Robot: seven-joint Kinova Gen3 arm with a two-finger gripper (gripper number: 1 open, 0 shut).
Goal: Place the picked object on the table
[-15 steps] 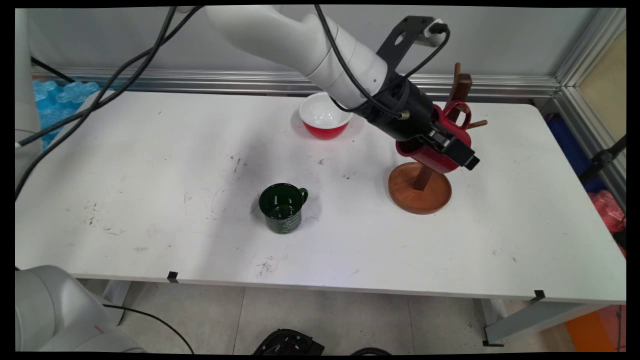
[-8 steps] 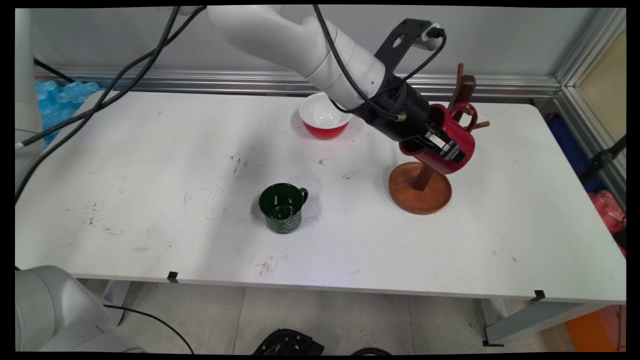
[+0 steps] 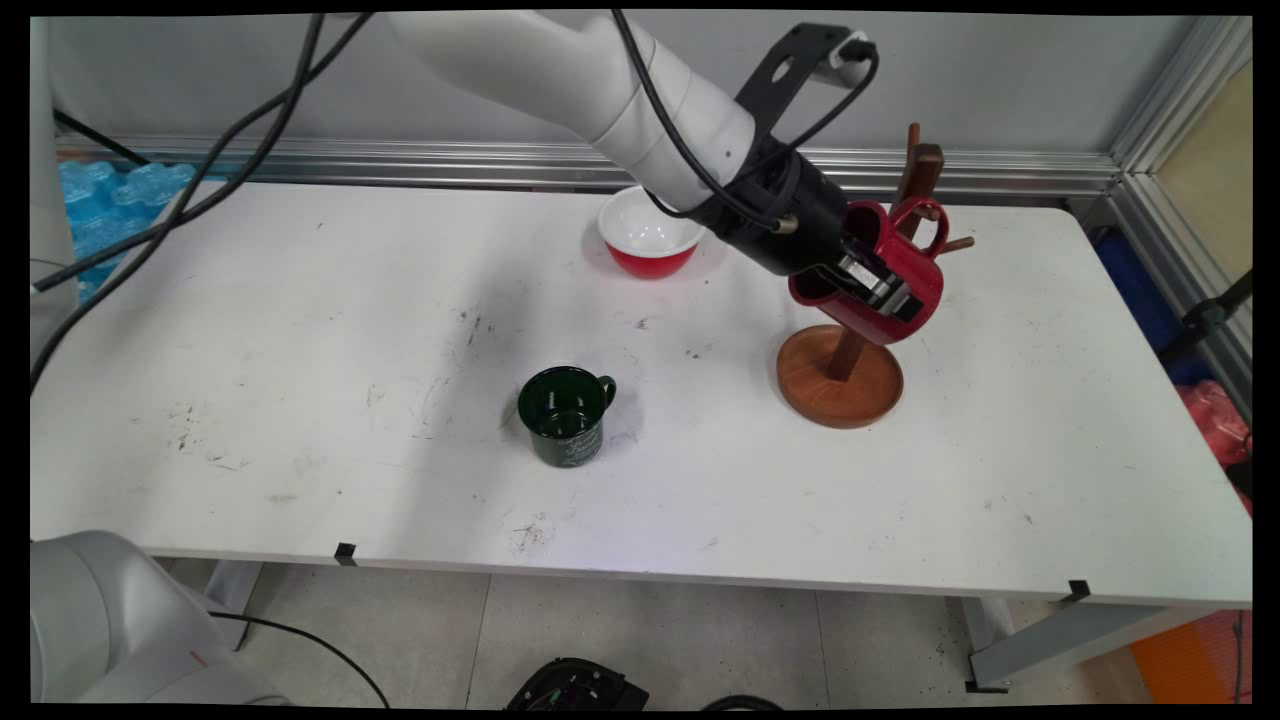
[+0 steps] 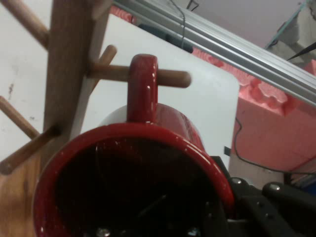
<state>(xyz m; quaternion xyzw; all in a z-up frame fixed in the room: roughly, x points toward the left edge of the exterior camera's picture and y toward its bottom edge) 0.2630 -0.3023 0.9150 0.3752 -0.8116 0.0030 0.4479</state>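
Red mug (image 3: 880,290) is clamped in the black gripper (image 3: 880,288): the fingers are closed on the mug's wall near the rim, one finger (image 3: 872,284) lying along the outside, the other apparently inside the cup (the inner one is mostly lost in the dark interior in the hand view, so this is a fair reading, not a certainty). The mug is tilted, its mouth facing back along the gripper toward the arm, its base pointing down and right.

Mug position: held off the table, against the wooden mug tree (image 3: 843,375), above the tree's round base. The handle (image 4: 143,84) points toward the tree's post (image 4: 69,64). In the hand view the handle loop sits around a horizontal peg (image 4: 170,77); the peg's tip shows past the handle on the far side, and the peg's root meets the post on the near side. I cannot tell whether the handle bears on the peg or merely surrounds it.

Other items on the white table (image 3: 300,300):
- red bowl (image 3: 650,235) with white inside, toward the back edge, just left of the gripper's wrist
- dark green mug (image 3: 566,414), upright, handle to the right, well apart from the tree, toward the table's middle
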